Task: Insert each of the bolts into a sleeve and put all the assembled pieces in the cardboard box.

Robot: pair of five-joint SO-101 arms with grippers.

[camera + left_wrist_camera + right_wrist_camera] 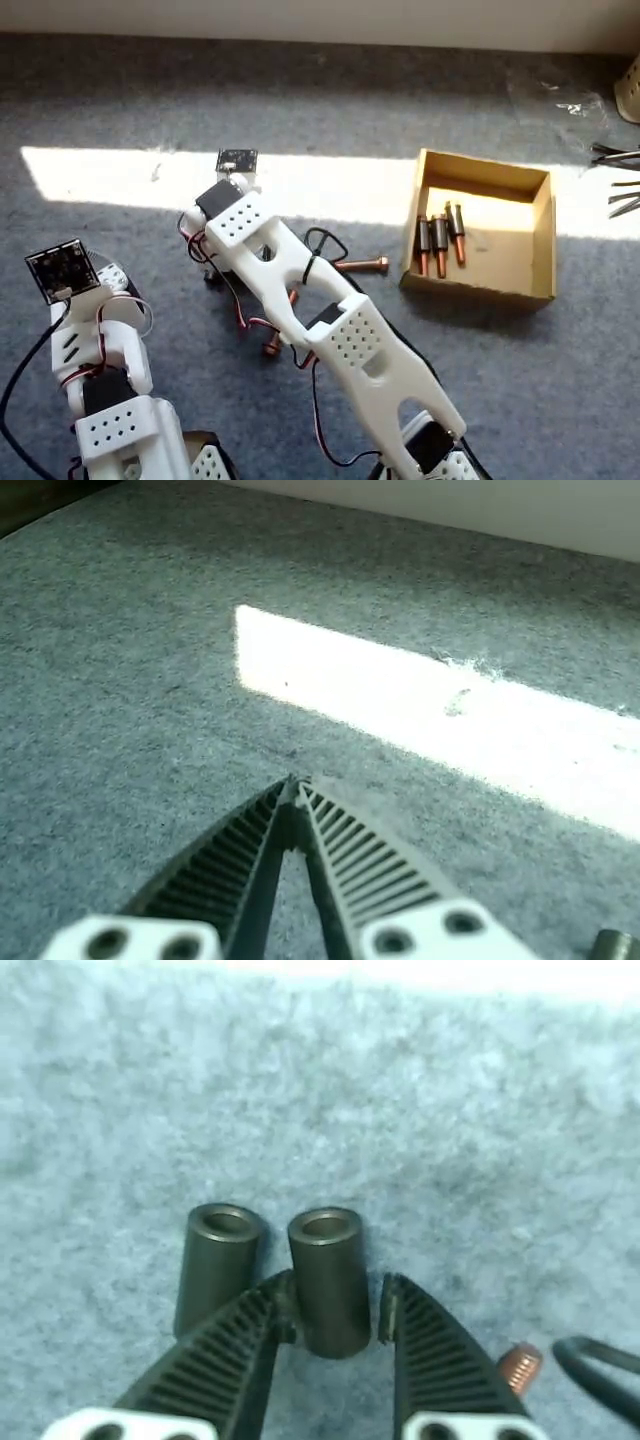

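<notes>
While my right jaws stood released over the grey table, one dark sleeve stood upright between them. One jaw touched its side, and on the other side I saw a thin gap, so I was not gripping it. A second sleeve stood upright too, just outside the jaws and just beside the first one; whether the two touched I could not tell. Close behind the other jaw lay the copper tip of a bolt, and next to it ran a black cable.

My left jaws were clenched, tip against tip, with nothing between them. They hung low over the table, and ahead of their tips lay a sunlit strip.

In the high view my right arm stretched across the middle of the table. A loose bolt lay flat between that arm and the cardboard box. Another bolt showed partly from under the arm. Inside the box three assembled pieces lay side by side near one wall. My left arm was well apart from the box.
</notes>
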